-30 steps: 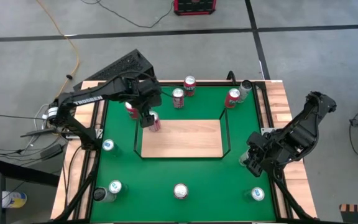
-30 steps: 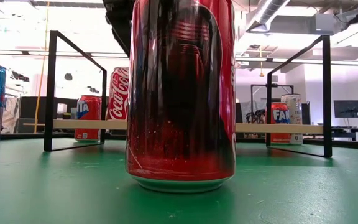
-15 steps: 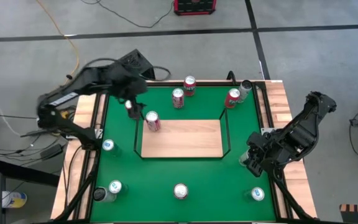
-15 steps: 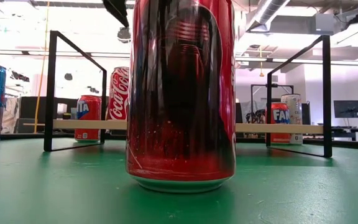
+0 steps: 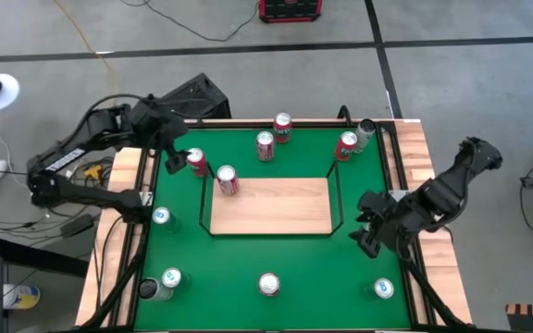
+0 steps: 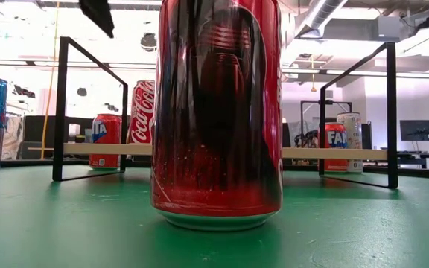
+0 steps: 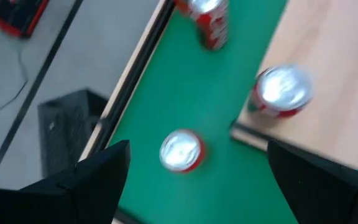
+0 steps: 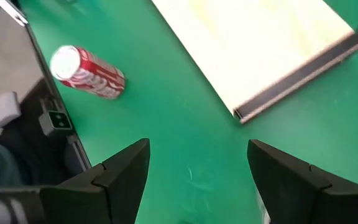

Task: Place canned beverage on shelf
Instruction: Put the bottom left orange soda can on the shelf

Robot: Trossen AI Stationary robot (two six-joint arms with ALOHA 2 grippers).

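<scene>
On the shelf (image 5: 280, 205), seen from the high view, one red can (image 5: 227, 180) stands upright at the corner nearest the left gripper (image 5: 168, 148), which hangs just beyond that corner over the table's (image 5: 248, 264) edge, jaws apart and empty, a second red can (image 5: 195, 162) standing on the green between it and the board. The left arm is folded back over the table's side, wrist turned inward. The right gripper (image 5: 368, 236) sits off the shelf's opposite rail, jaws apart and empty, its arm bent in from the far corner; a can (image 5: 383, 289) stands near it. In the low view a dark red can (image 6: 216, 112) fills the foreground, and behind it the shelf board shows as a thin raised strip between black wire rails. In the left wrist view both fingers (image 7: 92, 180) stand wide, with the off-shelf can (image 7: 181, 150) ahead between them and the placed can (image 7: 281, 92) beyond on the board's corner. In the right wrist view the fingers (image 8: 120, 171) are spread above bare green, the shelf rail ahead and a red can (image 8: 86, 73) off to one side. Judgement: a can is rigid only if full, smooth-walled and liable to slip or dent; it is best taken across mid-body, squarely and upright, with moderate squeeze.
</scene>
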